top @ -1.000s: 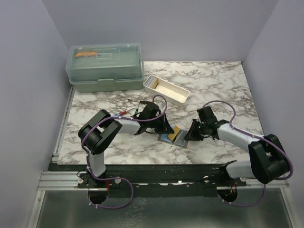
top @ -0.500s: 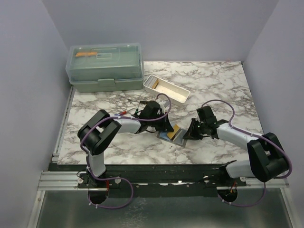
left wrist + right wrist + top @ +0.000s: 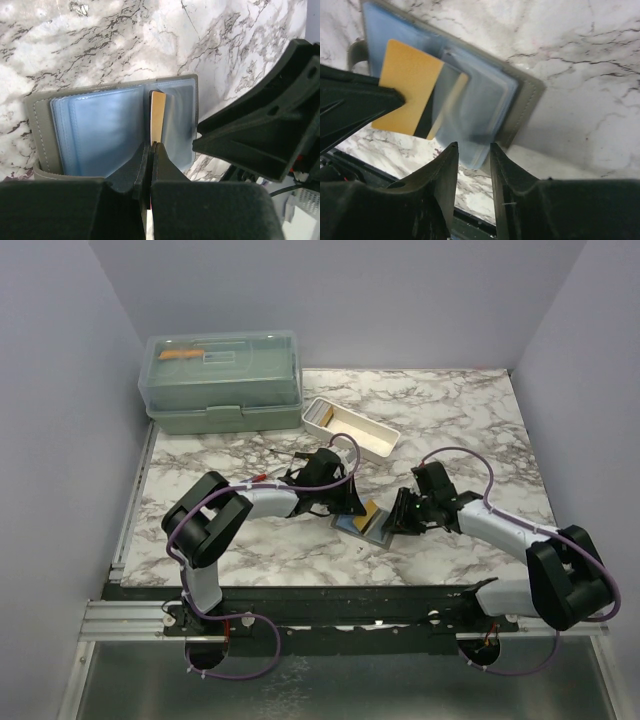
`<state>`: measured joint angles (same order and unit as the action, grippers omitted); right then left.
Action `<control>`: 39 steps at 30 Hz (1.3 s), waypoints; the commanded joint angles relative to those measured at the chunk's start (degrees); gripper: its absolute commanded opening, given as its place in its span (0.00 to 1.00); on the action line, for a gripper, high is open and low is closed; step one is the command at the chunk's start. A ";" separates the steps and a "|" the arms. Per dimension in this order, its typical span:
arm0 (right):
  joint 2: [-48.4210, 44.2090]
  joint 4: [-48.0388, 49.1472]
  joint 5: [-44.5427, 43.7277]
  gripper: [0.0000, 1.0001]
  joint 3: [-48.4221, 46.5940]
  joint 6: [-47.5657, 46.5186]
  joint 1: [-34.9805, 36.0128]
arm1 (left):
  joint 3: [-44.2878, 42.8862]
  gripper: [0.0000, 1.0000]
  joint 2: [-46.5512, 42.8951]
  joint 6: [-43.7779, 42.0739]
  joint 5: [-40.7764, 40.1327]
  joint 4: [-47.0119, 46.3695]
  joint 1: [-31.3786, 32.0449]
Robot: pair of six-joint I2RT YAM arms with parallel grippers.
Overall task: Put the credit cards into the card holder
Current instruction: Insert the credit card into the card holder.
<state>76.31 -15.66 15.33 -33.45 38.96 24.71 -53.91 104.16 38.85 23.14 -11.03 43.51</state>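
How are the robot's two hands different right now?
The left gripper is pinched shut on the gold card; the right gripper has its jaws apart and holds nothing. The left gripper is left of the card holder; the right gripper is right of it. Both are black, two-fingered.

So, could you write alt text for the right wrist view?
A gold card sits partly inside a clear sleeve of the open grey card holder on a marble table. The left tool grips the card's outer edge; the right tool, open and empty, hovers in front.
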 commanded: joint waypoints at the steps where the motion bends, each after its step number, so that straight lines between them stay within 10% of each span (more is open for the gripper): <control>1: -2.90 -3.46 0.62 0.36 -1.85 -0.75 1.43 | 1.54 0.00 1.59 4.65 -0.24 0.26 0.17; 25: 7.35 3.62 -1.56 0.15 3.15 -0.02 1.57 | 1.15 0.00 1.88 -7.74 -1.37 -3.32 -1.58; 39: 6.02 2.03 -1.70 0.17 2.99 1.13 1.57 | 7.77 0.00 5.05 8.26 2.36 -17.85 -1.56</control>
<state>81.32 -6.92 20.84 -32.53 41.01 25.96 -49.21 106.89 42.61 26.57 -24.01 41.60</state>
